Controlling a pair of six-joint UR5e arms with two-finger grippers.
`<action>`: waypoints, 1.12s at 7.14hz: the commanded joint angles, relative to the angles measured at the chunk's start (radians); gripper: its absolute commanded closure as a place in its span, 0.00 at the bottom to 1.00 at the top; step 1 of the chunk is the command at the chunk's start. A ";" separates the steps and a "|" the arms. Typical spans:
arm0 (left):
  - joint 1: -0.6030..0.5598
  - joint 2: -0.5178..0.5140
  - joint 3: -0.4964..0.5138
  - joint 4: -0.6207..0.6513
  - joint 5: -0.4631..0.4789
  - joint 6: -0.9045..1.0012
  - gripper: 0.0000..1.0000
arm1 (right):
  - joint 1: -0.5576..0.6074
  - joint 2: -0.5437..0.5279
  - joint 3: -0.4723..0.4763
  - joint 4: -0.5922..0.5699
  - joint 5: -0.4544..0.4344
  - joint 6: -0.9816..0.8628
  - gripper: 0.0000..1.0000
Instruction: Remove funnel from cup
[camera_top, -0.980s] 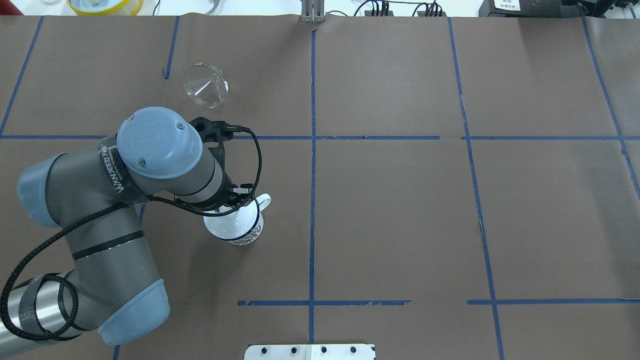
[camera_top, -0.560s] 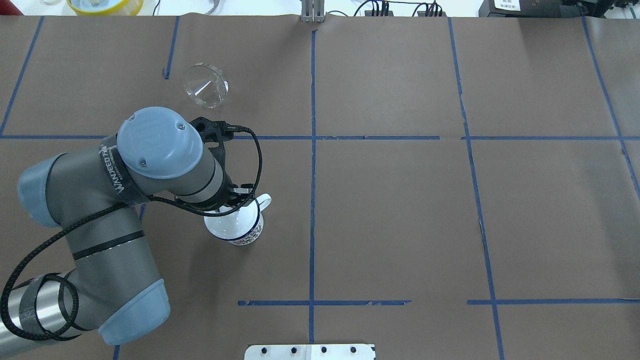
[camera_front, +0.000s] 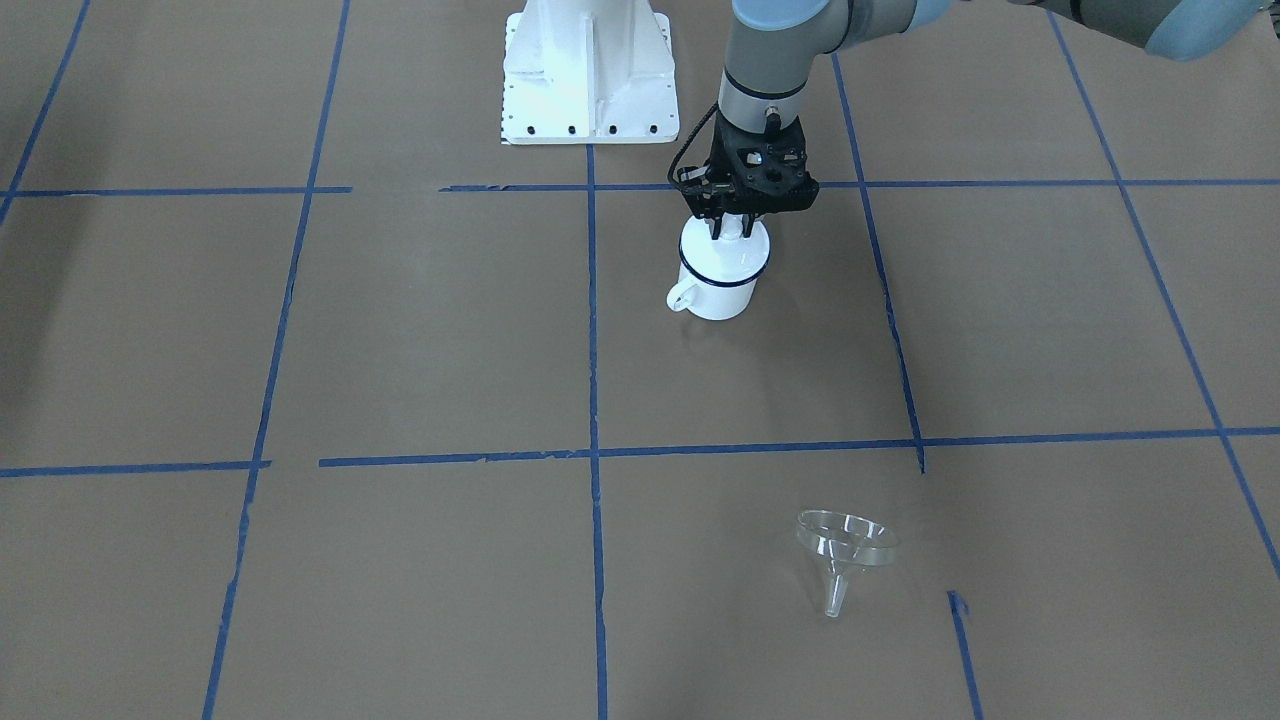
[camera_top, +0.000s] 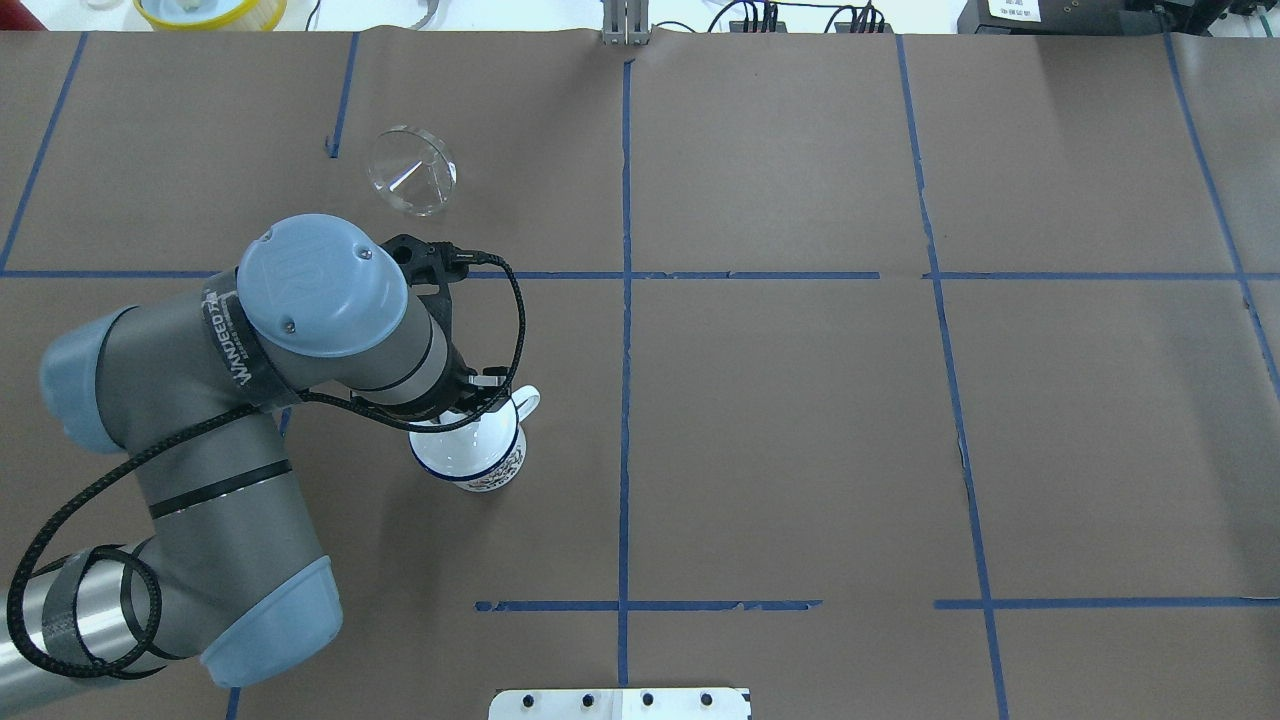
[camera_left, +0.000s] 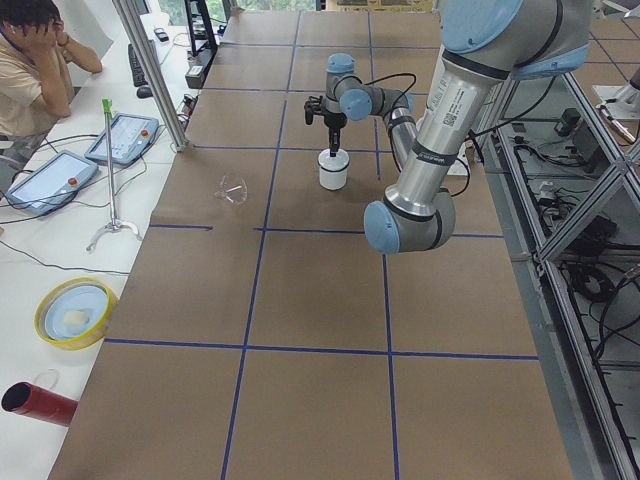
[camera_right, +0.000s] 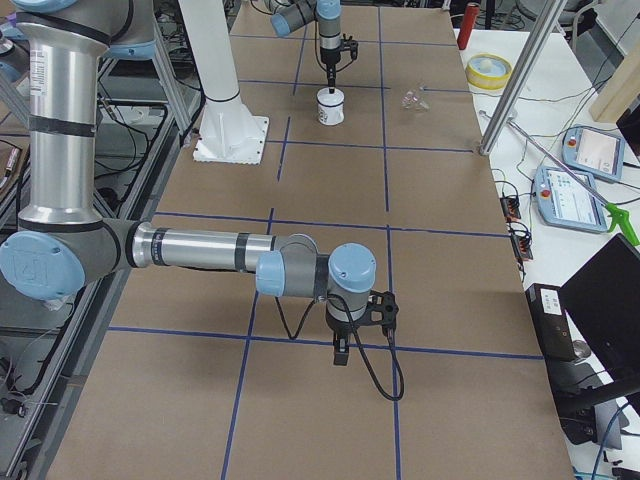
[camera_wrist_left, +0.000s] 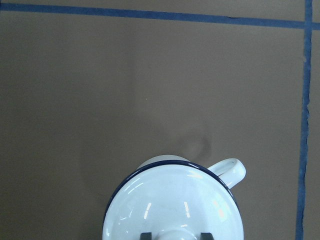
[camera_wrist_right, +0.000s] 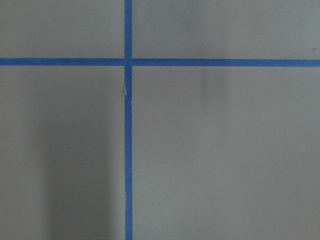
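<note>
The clear funnel lies on the table, out of the cup and well apart from it; it also shows in the overhead view. The white mug with a blue rim stands upright, covered by a round white knobbed lid. My left gripper points straight down over the mug, its fingers on both sides of the lid's knob and closed on it. My right gripper hangs over bare table far from both; I cannot tell whether it is open or shut.
Brown paper with blue tape lines covers the table. The robot's white base plate stands behind the mug. A yellow-rimmed dish and a red tube lie off the paper at the table's left end.
The left arm has shifted very slightly in the overhead view, and the mug's handle has shifted a touch with it. The funnel has not moved.
</note>
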 joint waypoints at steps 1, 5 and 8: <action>0.000 0.003 0.000 -0.001 0.002 -0.003 0.00 | 0.000 0.000 0.000 0.000 0.000 0.000 0.00; -0.160 0.070 -0.145 -0.001 -0.017 0.305 0.00 | 0.000 0.000 0.000 0.000 0.000 0.000 0.00; -0.522 0.263 -0.135 -0.003 -0.260 0.860 0.00 | 0.000 0.000 0.000 0.000 0.000 0.000 0.00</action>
